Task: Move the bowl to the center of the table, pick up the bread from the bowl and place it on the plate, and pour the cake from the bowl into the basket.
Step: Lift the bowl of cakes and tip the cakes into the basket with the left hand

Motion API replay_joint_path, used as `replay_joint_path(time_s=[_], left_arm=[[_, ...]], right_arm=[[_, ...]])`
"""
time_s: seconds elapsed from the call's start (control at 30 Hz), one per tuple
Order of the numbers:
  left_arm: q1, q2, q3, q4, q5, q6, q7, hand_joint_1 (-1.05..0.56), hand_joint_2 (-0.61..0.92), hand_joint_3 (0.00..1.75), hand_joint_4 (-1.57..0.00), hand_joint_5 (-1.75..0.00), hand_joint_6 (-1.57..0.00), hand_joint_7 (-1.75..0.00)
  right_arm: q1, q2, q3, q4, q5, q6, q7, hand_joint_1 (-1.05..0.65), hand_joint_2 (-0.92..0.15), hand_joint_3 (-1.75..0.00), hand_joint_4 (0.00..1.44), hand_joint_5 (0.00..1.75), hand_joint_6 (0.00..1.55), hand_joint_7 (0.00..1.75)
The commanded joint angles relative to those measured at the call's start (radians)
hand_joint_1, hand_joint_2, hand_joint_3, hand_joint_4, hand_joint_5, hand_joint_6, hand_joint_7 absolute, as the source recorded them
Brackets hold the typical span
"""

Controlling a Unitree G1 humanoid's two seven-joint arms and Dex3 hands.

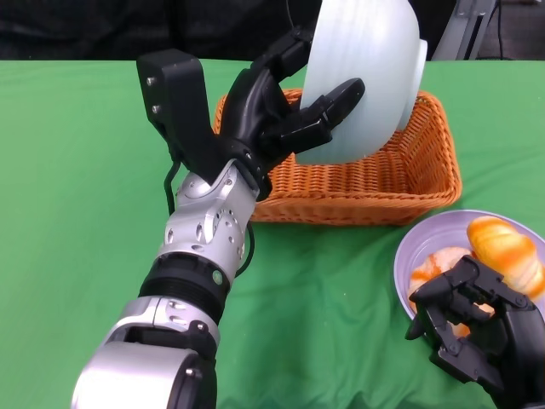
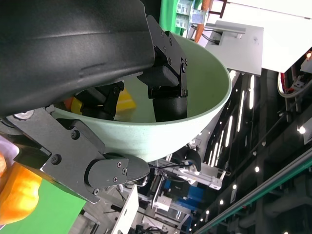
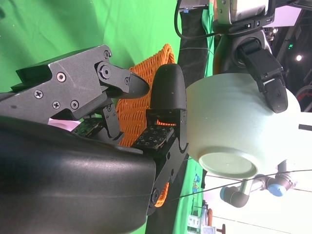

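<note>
Head view: left hand (image 1: 281, 115), fingers (image 1: 332, 106) grasping the tipped bowl (image 1: 362, 77) above the basket (image 1: 358, 183). Right hand (image 1: 477, 332) (fingers curled, empty) hovers over the plate (image 1: 409, 256) holding bread (image 1: 507, 251). Risk: the cake (image 2: 124, 100) may miss the basket if the tilt drifts.

A green cloth covered the tabletop (image 1: 77, 170), dark space lay beyond its far edge at 12 o'clock, and the wrist views showed a green backdrop (image 3: 58, 24), a dark ceiling with strip lights (image 2: 229, 131) and grey lab equipment.
</note>
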Motion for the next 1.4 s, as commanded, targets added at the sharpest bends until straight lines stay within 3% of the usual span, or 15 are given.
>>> replay_joint_path(time_s=[0.03, 0.5, 0.6, 0.7, 1.4], left_arm=[[-0.021, -0.055, 0.002, -0.040, -0.015, 0.003, -0.006, -0.10, 0.74, 0.90, -0.78, -1.75, -0.67, -1.56], [-0.017, -0.056, 0.001, -0.050, -0.013, 0.011, -0.004, -0.10, 0.73, 0.92, -0.78, -1.75, -0.67, -1.55], [-0.034, -0.042, 0.037, -0.078, -0.086, 0.199, 0.011, -0.08, 0.76, 0.93, -0.75, -1.75, -0.68, -1.55], [-0.045, -0.023, 0.063, -0.089, -0.145, 0.348, -0.010, -0.08, 0.83, 0.82, -0.69, -1.75, -0.67, -1.53], [-0.052, -0.020, 0.105, -0.112, -0.216, 0.503, -0.032, -0.13, 0.91, 0.72, -0.66, -1.75, -0.63, -1.51]], right_arm=[[0.001, -0.011, -0.005, -0.001, 0.004, -0.004, -0.003, -0.10, -0.76, -0.71, 0.78, 1.52, 0.74, 1.21], [0.001, -0.011, -0.004, -0.001, 0.005, -0.004, -0.004, -0.10, -0.77, -0.69, 0.78, 1.52, 0.74, 1.21], [0.001, 0.000, 0.005, 0.003, -0.014, -0.016, -0.014, -0.10, -0.74, -0.71, 0.78, 1.52, 0.74, 1.21], [-0.007, 0.005, 0.012, 0.018, -0.021, -0.027, -0.018, -0.08, -0.65, -0.89, 0.78, 1.52, 0.75, 1.21], [-0.034, 0.001, 0.013, 0.077, -0.033, -0.072, -0.024, -0.11, -0.62, -0.94, 0.79, 1.47, 0.76, 1.18]])
